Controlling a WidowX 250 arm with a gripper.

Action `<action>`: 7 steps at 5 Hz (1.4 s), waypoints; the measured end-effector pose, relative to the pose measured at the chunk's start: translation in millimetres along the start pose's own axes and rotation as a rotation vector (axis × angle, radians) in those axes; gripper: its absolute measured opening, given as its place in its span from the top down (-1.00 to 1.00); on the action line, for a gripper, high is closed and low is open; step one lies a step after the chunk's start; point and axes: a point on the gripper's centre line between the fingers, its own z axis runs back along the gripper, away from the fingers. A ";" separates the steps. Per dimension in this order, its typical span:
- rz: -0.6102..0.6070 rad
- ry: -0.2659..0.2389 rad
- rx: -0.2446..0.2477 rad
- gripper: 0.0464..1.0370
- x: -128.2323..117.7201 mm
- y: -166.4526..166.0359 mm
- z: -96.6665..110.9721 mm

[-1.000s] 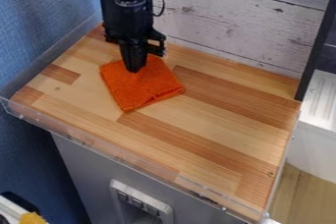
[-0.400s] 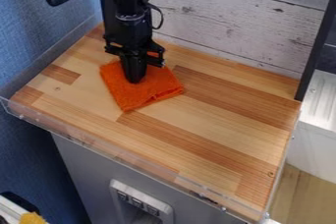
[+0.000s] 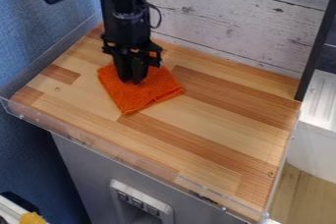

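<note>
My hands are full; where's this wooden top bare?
The wooden top is bare from the orange cloth across to the black post, and forward to the clear rim. It's crowded at back left, where the tool hangs at the cloth.

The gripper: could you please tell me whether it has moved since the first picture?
Yes, the gripper now sits slightly closer in view to the counter's clear front rim.

No legible text, labels, brands, numbers or signs noted; nothing readable found on any surface.
</note>
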 end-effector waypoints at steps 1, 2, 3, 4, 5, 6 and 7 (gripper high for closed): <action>-0.002 -0.018 0.005 -0.22 -9.3 7.3 17.2; -0.017 -0.034 0.003 0.36 -10.7 10.5 25.1; -0.017 -0.052 0.003 0.78 -11.0 12.8 20.8; 0.000 -0.078 0.017 0.96 -8.7 13.9 17.4; -0.001 -0.087 0.026 0.97 -4.0 11.5 9.7; 0.008 -0.073 0.030 0.97 -3.1 10.5 0.9; 0.010 -0.061 0.029 0.98 -4.0 10.1 -0.6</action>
